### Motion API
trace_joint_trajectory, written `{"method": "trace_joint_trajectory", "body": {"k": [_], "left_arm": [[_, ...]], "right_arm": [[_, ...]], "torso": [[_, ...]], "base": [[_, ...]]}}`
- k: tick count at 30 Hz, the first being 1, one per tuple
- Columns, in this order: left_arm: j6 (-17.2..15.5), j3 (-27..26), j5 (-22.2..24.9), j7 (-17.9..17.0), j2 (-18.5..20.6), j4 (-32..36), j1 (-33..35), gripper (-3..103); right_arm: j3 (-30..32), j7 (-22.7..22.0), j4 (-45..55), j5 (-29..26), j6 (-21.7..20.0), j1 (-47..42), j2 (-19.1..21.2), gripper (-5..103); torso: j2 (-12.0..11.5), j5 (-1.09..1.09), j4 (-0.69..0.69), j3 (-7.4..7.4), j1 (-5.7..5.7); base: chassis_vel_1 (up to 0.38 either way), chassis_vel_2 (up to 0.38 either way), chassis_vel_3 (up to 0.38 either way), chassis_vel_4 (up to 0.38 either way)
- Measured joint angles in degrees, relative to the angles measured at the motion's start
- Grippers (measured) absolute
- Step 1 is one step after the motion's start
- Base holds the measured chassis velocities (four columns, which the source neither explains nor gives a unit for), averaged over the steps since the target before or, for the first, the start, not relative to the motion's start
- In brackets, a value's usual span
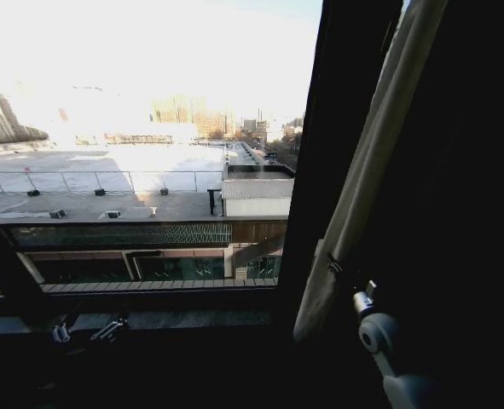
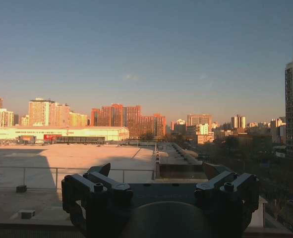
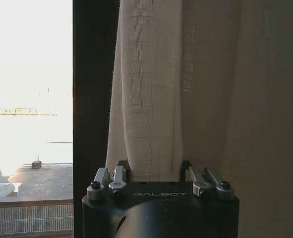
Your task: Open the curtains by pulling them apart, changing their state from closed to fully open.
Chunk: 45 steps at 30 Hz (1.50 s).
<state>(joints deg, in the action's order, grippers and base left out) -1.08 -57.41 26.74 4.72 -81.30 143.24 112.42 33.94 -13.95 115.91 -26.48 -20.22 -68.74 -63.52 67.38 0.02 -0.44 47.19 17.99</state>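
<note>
Curtains [image 3: 146, 99]: sheer off-white woven cloth, matt; window frame [image 3: 94, 99] dark.

Through the bare window glass [image 1: 149, 170] on the left lie sunlit flat rooftops and far-off buildings under a bright sky. A dark upright frame bar [image 1: 320, 153] stands right of the glass, and just beyond it the curtain [image 1: 379, 153] hangs gathered into a narrow pale bundle that slants down toward the left. Near its lower end the right gripper [image 1: 341, 271] meets the fabric, with the pale right arm [image 1: 388, 349] rising from the near right. The left gripper [image 1: 89, 330] sits low by the dark sill [image 1: 192, 319].
</note>
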Motion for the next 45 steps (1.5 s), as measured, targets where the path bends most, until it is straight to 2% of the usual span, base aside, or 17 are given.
{"method": "trace_joint_trajectory", "body": {"k": [2,3,5,7,10,11,13,14,32,45], "left_arm": [[-0.13,0.01,0.0,-0.03,0.18,0.0,-0.11,100],[-0.13,0.01,0.0,-0.03,0.18,0.0,-0.11,100],[-0.15,0.0,0.0,-0.06,0.23,0.0,-0.13,100],[-0.15,0.01,0.0,-0.07,0.23,0.0,-0.13,100],[-0.17,0.0,-0.01,-0.09,0.02,0.0,-0.09,100],[-0.17,0.0,-0.01,-0.09,0.02,0.0,-0.09,100],[-0.25,0.0,-0.01,-0.13,-0.12,0.0,-0.12,100],[-0.28,0.01,-0.02,-0.14,-0.18,0.0,-0.17,100],[-0.54,0.44,-0.6,-0.18,-1.37,0.0,-0.41,100],[-0.42,0.43,-0.93,-0.19,-1.43,0.0,-0.24,100]], "right_arm": [[-0.23,0.08,0.0,-0.1,0.03,0.15,0.01,39],[-0.23,0.08,0.0,-0.1,0.03,0.15,0.01,39],[-0.4,0.11,0.0,-0.17,0.04,0.32,0.03,28],[-0.42,0.12,0.02,-0.24,0.07,0.4,0.09,28],[-0.46,0.16,0.17,-0.87,0.26,0.55,0.53,12],[-0.46,0.16,0.17,-0.87,0.26,0.55,0.53,12],[-0.48,0.16,0.69,-2.1,0.33,0.49,0.81,2],[-0.49,0.16,0.86,-2.27,0.34,0.39,0.91,1],[-0.17,0.15,1.6,-3.29,0.17,-0.55,1.46,0],[0.16,0.18,2.04,-3.2,0.21,-1.13,1.23,0]], "torso": [[0.0,0.0,0.0,0.0,0.0],[0.0,0.0,0.0,0.0,0.0],[0.0,0.0,0.0,0.0,0.0],[0.0,0.0,0.0,0.0,0.0],[0.0,0.0,0.0,0.0,0.0],[0.0,0.0,0.0,0.0,0.0],[0.0,0.0,0.0,0.0,0.0],[0.0,0.0,0.0,0.0,0.0],[0.0,-0.01,0.0,0.0,0.0],[0.0,0.01,0.0,-0.01,0.0]], "base": [[0.0,0.0,0.0,0.0],[0.0,0.0,0.0,0.0],[0.0,0.0,0.0,0.0],[0.0,0.0,0.0,0.0],[0.0,0.0,0.0,0.0],[0.0,0.0,0.0,0.0],[0.0,0.0,0.0,0.0],[0.0,0.0,0.0,0.0],[-0.001,-0.013,0.006,0.011],[-0.116,-0.243,0.124,0.232]]}}
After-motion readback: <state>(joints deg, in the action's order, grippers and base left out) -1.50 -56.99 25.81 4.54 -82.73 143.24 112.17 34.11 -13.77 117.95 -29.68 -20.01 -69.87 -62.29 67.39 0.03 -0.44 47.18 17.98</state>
